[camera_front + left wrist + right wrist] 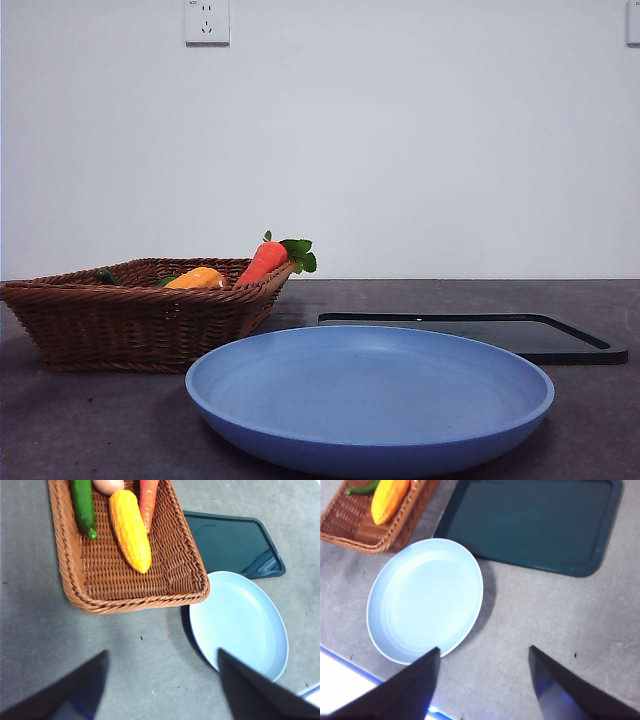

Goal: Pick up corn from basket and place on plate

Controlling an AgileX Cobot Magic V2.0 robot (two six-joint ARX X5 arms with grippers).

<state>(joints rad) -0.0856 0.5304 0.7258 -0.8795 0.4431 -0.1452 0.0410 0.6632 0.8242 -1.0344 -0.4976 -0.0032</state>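
From the front, the basket (140,315) sat at the left of the table, with the plate (370,400) nearer the camera and to its right. A black tray (480,335) lay beyond the plate, further right. Only the top of the corn (197,279) showed over the wicker rim, and a carrot (265,262) leaned on the right rim with its leaves hanging outside. Neither arm was in this view.

In the left wrist view, the left gripper (162,690) hung above bare table on the near side of the basket, its jaws spread wide and holding nothing. The corn (130,530) lay in the basket, just beside the carrot (147,500) on one flank. A green vegetable (82,505) lay a little apart on the other, and an egg (106,485) sat at the cob's far end. The plate (240,625) lay just beside the basket's corner.

In the right wrist view, the right gripper (485,680) waited above the table by the plate's near edge (425,600), its jaws also wide and empty. The corn (390,497) was still in the basket (370,525).

The pick had not begun. The crowding was the likely hazard: a jaw dropping on the carrot side could wedge between the two, or close on both. The cob's rounded, bumpy body could also roll or slip if gripped off-centre.
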